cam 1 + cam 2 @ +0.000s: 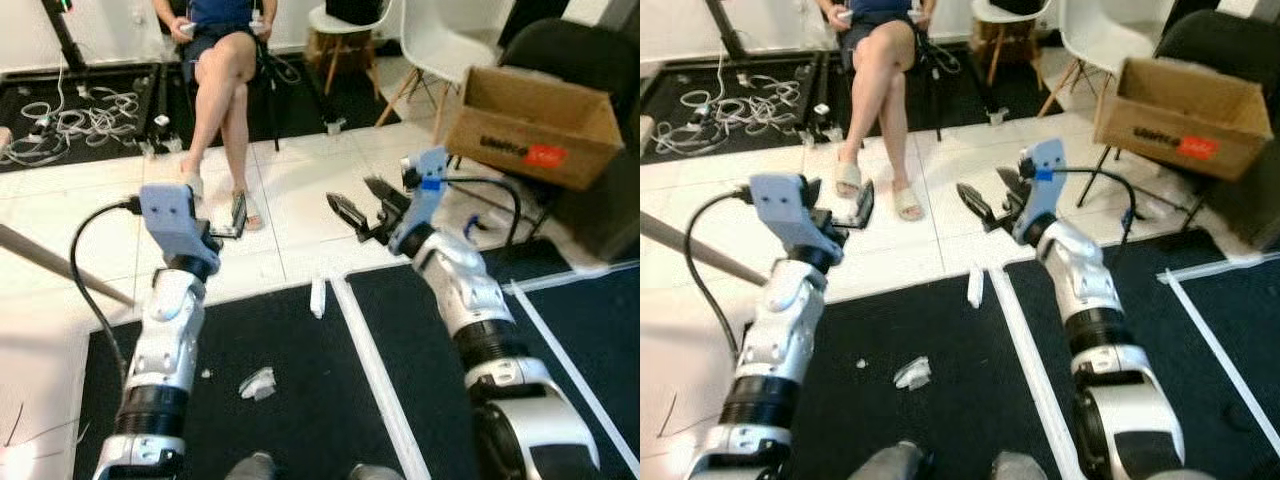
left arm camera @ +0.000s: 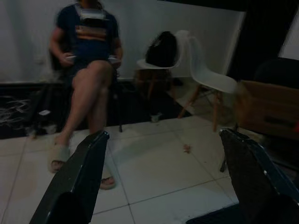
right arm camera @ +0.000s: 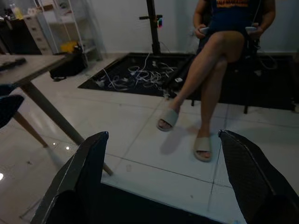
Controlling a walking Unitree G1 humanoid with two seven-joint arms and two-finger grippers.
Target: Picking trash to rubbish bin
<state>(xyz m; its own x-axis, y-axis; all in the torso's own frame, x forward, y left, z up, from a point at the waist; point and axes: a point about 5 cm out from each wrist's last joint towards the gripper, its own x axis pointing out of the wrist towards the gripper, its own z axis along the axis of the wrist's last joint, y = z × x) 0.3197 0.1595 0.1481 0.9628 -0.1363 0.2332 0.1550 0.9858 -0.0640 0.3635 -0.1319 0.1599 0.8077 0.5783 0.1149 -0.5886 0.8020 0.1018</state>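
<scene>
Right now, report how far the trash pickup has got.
Nothing looks done yet. A crumpled white scrap and a white wrapper still lie on the floor, the scrap on the black mat. Nothing is in hand: the left gripper and right gripper are both raised, open and empty. Left to do: pick up both pieces and drop them, perhaps into the cardboard box to the right.

**Trash on the mat, box to the right**

A crumpled scrap (image 1: pixel 258 383) lay on the mat (image 1: pixel 300 400) between both arms, another piece (image 1: pixel 318 297) just ahead (at the mat's edge). A cardboard box (image 1: pixel 535 125) sat far right; a seated person (image 1: pixel 225 90) was beyond.
</scene>
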